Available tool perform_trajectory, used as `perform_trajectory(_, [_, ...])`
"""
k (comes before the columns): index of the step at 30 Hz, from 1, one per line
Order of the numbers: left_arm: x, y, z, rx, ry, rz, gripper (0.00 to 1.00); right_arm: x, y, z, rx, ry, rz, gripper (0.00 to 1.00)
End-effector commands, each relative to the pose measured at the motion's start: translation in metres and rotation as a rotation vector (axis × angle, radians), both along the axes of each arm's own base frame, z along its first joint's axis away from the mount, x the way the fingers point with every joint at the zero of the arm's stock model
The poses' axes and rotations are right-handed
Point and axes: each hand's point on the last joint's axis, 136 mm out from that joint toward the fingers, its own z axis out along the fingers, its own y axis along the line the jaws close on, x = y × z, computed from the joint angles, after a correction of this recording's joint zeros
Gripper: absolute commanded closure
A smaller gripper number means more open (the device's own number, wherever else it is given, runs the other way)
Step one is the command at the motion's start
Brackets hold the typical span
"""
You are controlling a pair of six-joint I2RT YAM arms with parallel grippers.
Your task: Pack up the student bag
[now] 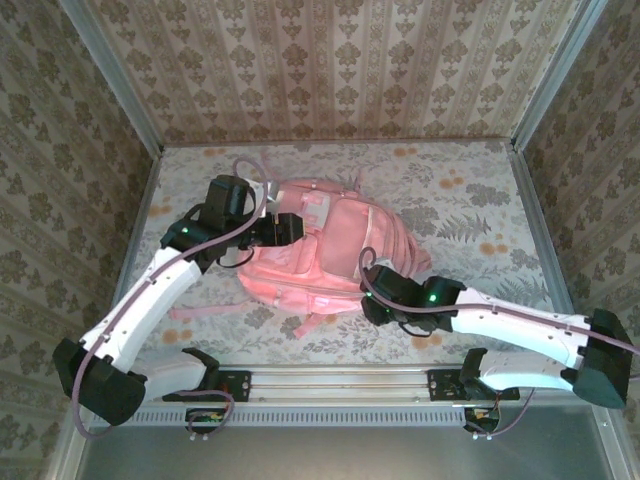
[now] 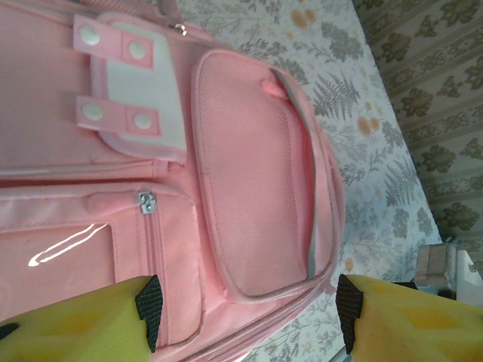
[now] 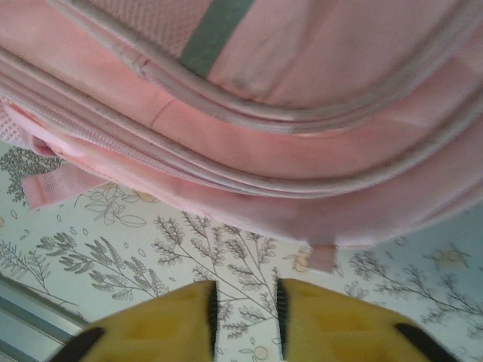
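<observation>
student bag (image 1: 320, 250) lying flat around the middle of the tabletop (image 1: 450, 200), front pockets up, pale straps trailing toward the near edge. soft pink fabric everywhere, mesh pocket (image 2: 249, 173) and a small zip pull (image 2: 146, 202) plain in the left wrist view, zips looking shut as far as can be told. left hand (image 1: 272, 228) over the far left part of the bag, fingers spread wide on either side of the mesh pocket, pinching nothing. right hand (image 3: 243, 305) low beside the bag's near right edge, fingers nearly pressed together with a slim gap, only patterned tabletop between them, a short loop tab (image 3: 323, 256) just ahead and a loose strap (image 3: 53, 188) off to one side. likely trouble from here: a pinch gathering slack cloth instead of the pull, since the fabric gives; the whole bag sliding under a tug, with nothing pinning it down; the strap catching on the right hand.
</observation>
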Motion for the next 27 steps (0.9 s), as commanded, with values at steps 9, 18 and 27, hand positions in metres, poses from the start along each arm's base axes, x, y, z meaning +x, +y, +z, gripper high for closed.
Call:
perform_trajectory(9, [-0.019, 0.020, -0.018, 0.036, 0.073, 0.004, 0.35, 0.040, 0.036, -0.034, -0.004, 0.074, 0.009, 0.89])
perform_trajectory(18, [-0.028, 0.035, -0.026, 0.048, 0.129, 0.105, 0.35, 0.114, 0.024, -0.007, 0.098, -0.050, -0.155, 0.87])
perform_trajectory(27, [-0.053, 0.045, -0.029, -0.012, 0.084, 0.114, 0.35, 0.071, 0.037, 0.011, 0.219, -0.132, -0.017, 0.80])
